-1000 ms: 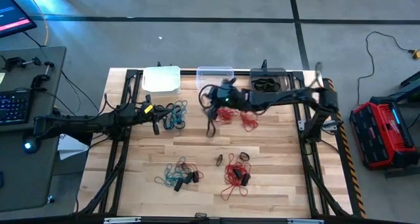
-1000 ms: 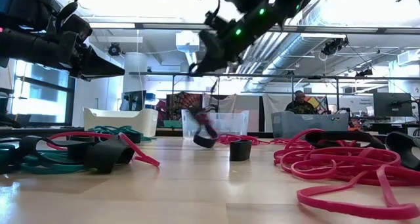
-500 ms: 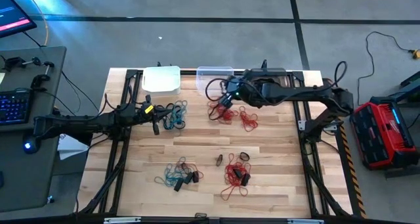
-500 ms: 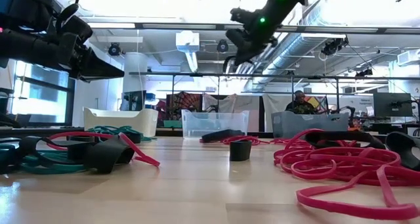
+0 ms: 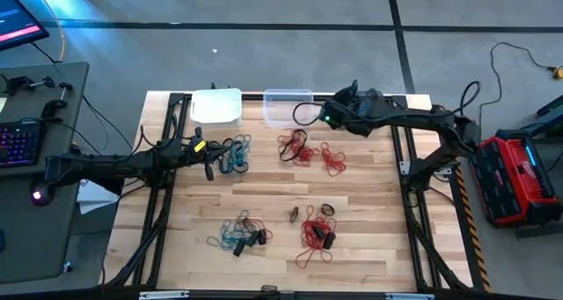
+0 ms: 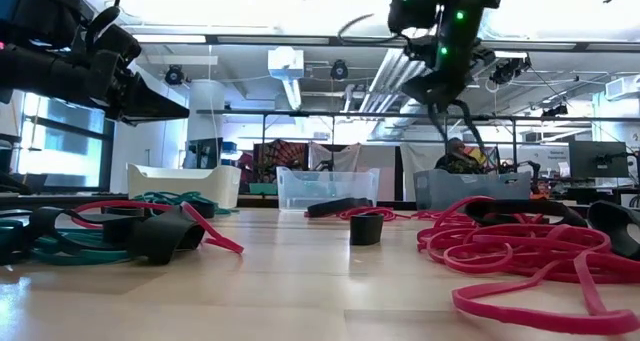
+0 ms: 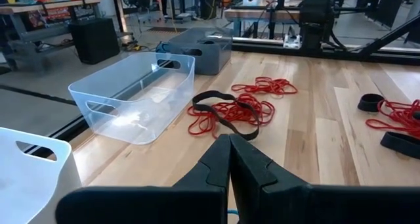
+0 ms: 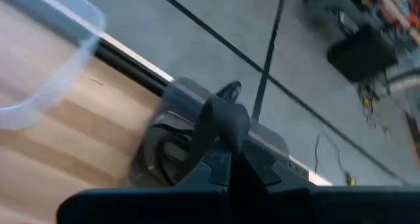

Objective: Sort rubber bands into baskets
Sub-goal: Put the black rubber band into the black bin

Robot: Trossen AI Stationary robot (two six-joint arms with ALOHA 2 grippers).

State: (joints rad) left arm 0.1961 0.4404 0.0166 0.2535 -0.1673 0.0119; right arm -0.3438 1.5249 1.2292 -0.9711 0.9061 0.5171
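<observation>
Tabletop (image 5: 264, 194): pale wooden planks, smooth.
Baskets: white basket (image 5: 216, 106), clear basket (image 5: 288, 106), dark grey basket (image 7: 198, 50) – rectangular plastic tubs along the far edge.
Rubber bands: thin loops in tangled bunches – teal bunch (image 5: 234, 153), red bunch (image 5: 299, 148), more mixed ones nearer the front.
Right gripper (image 8: 226, 152): fingers pressed together on a black band (image 8: 210, 129), over the dark grey basket.
Left gripper (image 7: 230, 159): pressed together, empty, beside the teal bunch.

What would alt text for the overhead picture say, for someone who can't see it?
Seen from above, the right hand carries a black band toward the grey basket at a wooden table's far edge, beside a clear basket and a white basket. The left hand hovers shut by teal bands; red bands lie scattered.
</observation>
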